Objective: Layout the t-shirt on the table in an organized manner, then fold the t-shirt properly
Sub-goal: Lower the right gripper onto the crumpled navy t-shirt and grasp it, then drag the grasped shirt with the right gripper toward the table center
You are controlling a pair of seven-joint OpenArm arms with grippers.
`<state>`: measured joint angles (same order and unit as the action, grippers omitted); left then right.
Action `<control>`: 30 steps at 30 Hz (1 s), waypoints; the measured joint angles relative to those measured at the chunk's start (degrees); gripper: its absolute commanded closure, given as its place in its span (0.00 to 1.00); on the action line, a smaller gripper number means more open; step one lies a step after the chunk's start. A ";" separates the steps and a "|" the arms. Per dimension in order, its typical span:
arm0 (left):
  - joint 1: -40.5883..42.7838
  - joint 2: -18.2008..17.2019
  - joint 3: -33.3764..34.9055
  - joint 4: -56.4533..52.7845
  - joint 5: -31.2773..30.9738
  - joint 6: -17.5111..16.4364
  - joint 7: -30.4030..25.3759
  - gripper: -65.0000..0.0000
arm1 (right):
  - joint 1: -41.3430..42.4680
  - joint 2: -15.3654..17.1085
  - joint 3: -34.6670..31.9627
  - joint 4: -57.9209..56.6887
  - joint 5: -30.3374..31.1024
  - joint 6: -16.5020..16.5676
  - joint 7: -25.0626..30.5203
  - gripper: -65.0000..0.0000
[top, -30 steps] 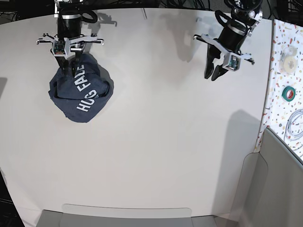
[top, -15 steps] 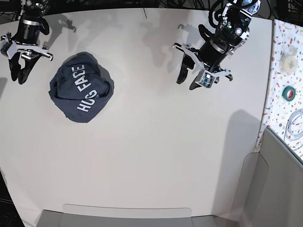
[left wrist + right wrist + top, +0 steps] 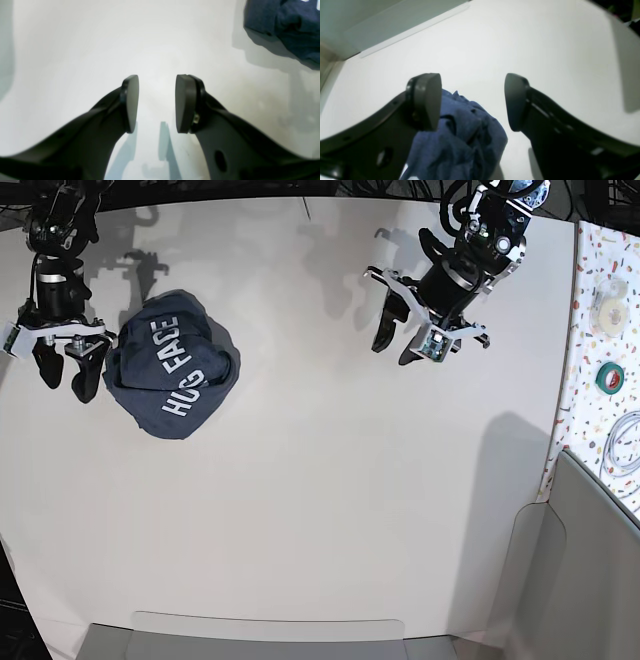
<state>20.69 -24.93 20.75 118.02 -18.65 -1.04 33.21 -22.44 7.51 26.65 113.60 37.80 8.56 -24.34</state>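
Note:
The t-shirt [image 3: 172,378] lies crumpled in a dark navy heap on the far left of the white table [image 3: 330,480], with white letters "HUG FACE" facing up. My right gripper [image 3: 66,380] stands open just left of the heap. In the right wrist view the right gripper [image 3: 472,102] has the t-shirt [image 3: 460,140] lying below its spread fingers, not pinched. My left gripper [image 3: 393,350] hangs open over bare table at the far right, well away from the cloth. In the left wrist view the left gripper [image 3: 156,103] is empty, and the t-shirt [image 3: 287,22] shows in the upper right corner.
A confetti-speckled strip [image 3: 590,400] runs along the table's right side, carrying a white tape roll [image 3: 607,305], a green tape roll [image 3: 610,376] and a coiled cable [image 3: 625,445]. Grey panels [image 3: 580,580] stand at the front right and along the front edge.
My right gripper moved away from above the t-shirt, swung out to the left, then came forward beside the heap's left edge with its jaws wider. My left gripper moved left and opened.

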 measured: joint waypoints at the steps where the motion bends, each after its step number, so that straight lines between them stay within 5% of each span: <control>1: 0.09 0.00 -0.02 0.00 0.02 0.00 0.00 0.63 | 0.44 -0.66 0.13 -1.01 -0.04 0.57 -0.74 0.38; 21: 0.26 -0.02 0.00 0.00 0.02 -0.02 0.20 0.63 | 6.86 -1.51 -5.81 -10.14 -0.33 0.68 -2.80 0.40; 24: 0.26 0.00 0.00 0.00 0.00 -0.02 0.22 0.63 | 8.04 -1.14 -9.22 -10.16 -0.39 0.79 -2.78 0.61; 27: 0.28 0.00 0.00 0.00 0.00 -0.02 0.26 0.63 | 9.88 -1.20 -12.55 -10.25 -0.33 0.66 -2.91 1.00; 30: 1.01 -0.02 -0.24 0.00 0.02 0.00 -0.04 0.63 | 12.13 -0.74 -16.55 -10.25 -0.59 0.55 -3.17 1.00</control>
<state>21.69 -24.95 20.51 118.02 -18.63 -1.04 33.17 -10.31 6.76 10.11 103.35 37.21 9.10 -27.51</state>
